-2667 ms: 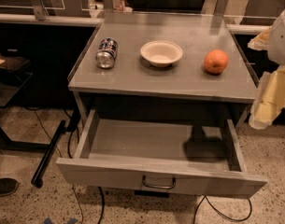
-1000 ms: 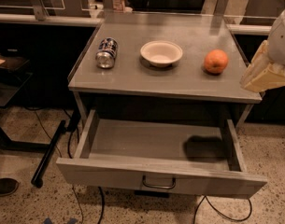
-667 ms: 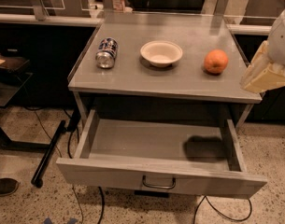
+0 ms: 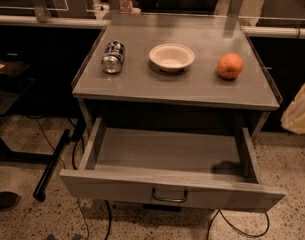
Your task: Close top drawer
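Note:
The top drawer (image 4: pixel 168 152) is a wide shallow grey drawer, pulled far out of the cabinet and empty inside. Its flat grey front (image 4: pixel 112 185) faces me, with a small metal loop handle (image 4: pixel 169 197) at its centre. My gripper (image 4: pixel 298 110) shows only as a cream-coloured shape at the right edge of the camera view. It hangs beside the cabinet's right side, level with the space under the top. It is apart from the drawer and touches nothing. The lower drawers are hidden under the open one.
On the cabinet top (image 4: pixel 192 90) lie a drink can (image 4: pixel 113 57) on its side, a white bowl (image 4: pixel 171 57) and an orange (image 4: pixel 230 65). A black stand leg (image 4: pixel 52 166) and cables lie on the speckled floor at left. A shoe (image 4: pixel 2 200) is at the far left.
The cream gripper shape has moved right and down, from over the top's right edge to the frame's right border. Its shadow in the drawer has shrunk. The drawer stays open.

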`<state>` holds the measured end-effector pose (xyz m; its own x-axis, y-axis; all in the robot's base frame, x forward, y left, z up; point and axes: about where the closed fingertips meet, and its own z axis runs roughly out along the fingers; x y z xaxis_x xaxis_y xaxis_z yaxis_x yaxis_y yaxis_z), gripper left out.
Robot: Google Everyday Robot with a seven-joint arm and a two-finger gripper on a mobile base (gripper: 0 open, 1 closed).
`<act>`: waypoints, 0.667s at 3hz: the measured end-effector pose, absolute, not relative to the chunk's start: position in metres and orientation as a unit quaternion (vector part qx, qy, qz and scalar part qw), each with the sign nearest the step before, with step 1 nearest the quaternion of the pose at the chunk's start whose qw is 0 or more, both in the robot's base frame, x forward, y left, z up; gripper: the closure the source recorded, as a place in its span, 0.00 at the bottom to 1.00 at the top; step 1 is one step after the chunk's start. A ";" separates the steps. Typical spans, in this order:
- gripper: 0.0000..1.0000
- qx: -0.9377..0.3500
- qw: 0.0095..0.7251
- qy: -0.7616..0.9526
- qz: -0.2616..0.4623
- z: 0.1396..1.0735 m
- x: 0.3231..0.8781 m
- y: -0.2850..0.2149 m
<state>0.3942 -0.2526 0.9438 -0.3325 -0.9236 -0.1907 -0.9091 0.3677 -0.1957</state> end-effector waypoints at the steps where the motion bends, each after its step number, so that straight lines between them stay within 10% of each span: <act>1: 1.00 -0.548 0.103 0.830 -0.003 0.900 0.365 -0.269; 2: 1.00 -0.542 0.073 0.837 0.020 0.856 0.346 -0.274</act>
